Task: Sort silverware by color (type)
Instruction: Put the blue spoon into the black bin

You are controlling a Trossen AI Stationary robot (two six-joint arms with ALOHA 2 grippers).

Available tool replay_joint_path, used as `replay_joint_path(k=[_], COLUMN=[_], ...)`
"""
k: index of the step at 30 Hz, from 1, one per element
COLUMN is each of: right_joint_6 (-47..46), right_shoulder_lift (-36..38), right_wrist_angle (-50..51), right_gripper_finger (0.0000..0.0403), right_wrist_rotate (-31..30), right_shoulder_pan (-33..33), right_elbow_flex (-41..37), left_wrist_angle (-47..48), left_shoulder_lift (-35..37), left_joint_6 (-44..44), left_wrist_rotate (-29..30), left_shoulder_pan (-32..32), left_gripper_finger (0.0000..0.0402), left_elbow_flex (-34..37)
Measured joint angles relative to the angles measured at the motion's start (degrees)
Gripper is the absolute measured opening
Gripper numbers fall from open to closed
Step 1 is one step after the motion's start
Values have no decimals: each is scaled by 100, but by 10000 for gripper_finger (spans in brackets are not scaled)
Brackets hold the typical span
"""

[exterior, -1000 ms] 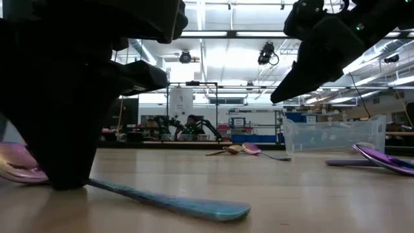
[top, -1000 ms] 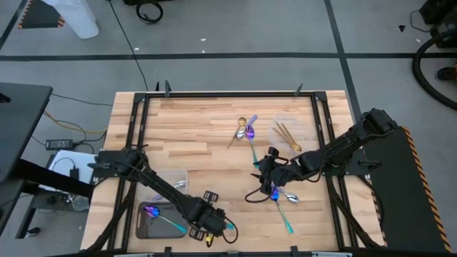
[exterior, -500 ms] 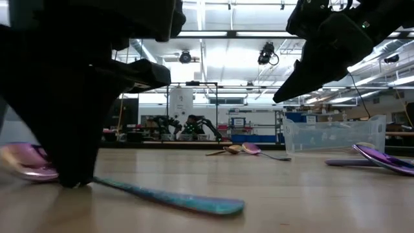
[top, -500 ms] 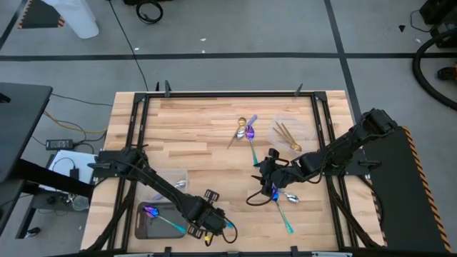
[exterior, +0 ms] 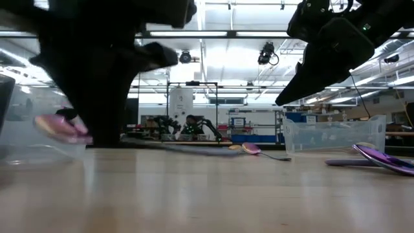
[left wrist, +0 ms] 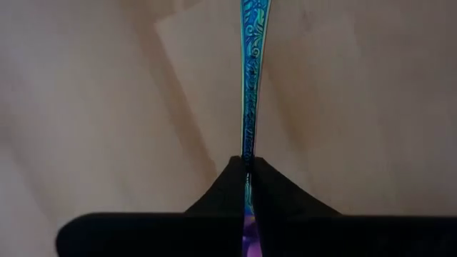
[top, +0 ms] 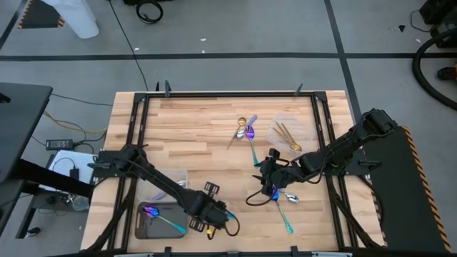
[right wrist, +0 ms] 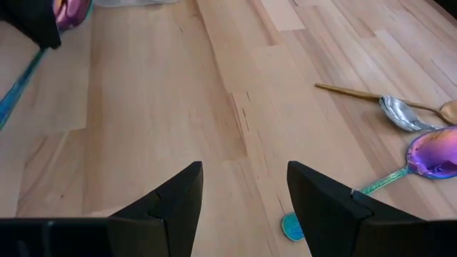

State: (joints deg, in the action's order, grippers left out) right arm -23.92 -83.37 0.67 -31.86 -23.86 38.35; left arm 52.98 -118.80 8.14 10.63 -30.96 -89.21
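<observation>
My left gripper (top: 208, 216) hangs near the table's front edge, shut on an iridescent spoon (left wrist: 248, 86) with a teal handle. The low view shows its pink-purple bowl (exterior: 61, 126) off the wood. My right gripper (right wrist: 243, 193) hovers open over the table's right half, above spoons (top: 282, 196) lying flat. More silverware lies at the centre back (top: 246, 130). One iridescent spoon (top: 153, 213) lies in the dark grey tray (top: 146, 227). My left gripper pinches the spoon between its two fingers at the handle's bowl end (left wrist: 248, 160), one finger on each thin edge. The fingers come from above, pointing down. The spoon is lifted clear of the table, roughly level, its teal handle reaching out past the fingertips.
A clear tray (top: 170, 178) holding a silver spoon stands behind the dark tray. Another clear tray (top: 289, 128) with gold pieces stands at the back right. A gold (right wrist: 350, 91), a silver (right wrist: 400, 113) and a purple spoon (right wrist: 432, 153) lie ahead of my right gripper. Bare wood lies between the arms.
My left gripper has risen and drawn a little toward the far edge, taking the iridescent spoon with it. The spoon, which lay with its handle end on the wood, now hangs clear of the table and roughly level.
</observation>
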Motion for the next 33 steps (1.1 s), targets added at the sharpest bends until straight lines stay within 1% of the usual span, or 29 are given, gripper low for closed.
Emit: replay_joint_path(k=[6,12,20,26,28,33], right_joint_6=[-11,-11,34,141,245,482], right_shoulder_lift=[0,0,0,0,0,0], right_wrist_angle=[2,-7,-9,-11,-45,-231], right_gripper_finger=[214,214,214,214,214,214], right_wrist_rotate=[0,0,17,82,196,228], right_shoulder_pan=[0,-2,-7,-8,-8,-7], right_elbow_flex=[0,0,0,0,0,0], left_wrist_angle=[983,1623,2472,2740,3001,3578], left_shoulder_lift=[3,5,9,58,59,59], left_joint_6=[20,196,651,951,1103,1724], left_wrist_rotate=[20,114,182,215,312,468], left_shoulder_pan=[8,-14,-172,-448,-595,-952], left_gripper_finger=[16,16,16,15,15,15], left_elbow_flex=[-763,-1493,-2166,-2264,-2264,-2264])
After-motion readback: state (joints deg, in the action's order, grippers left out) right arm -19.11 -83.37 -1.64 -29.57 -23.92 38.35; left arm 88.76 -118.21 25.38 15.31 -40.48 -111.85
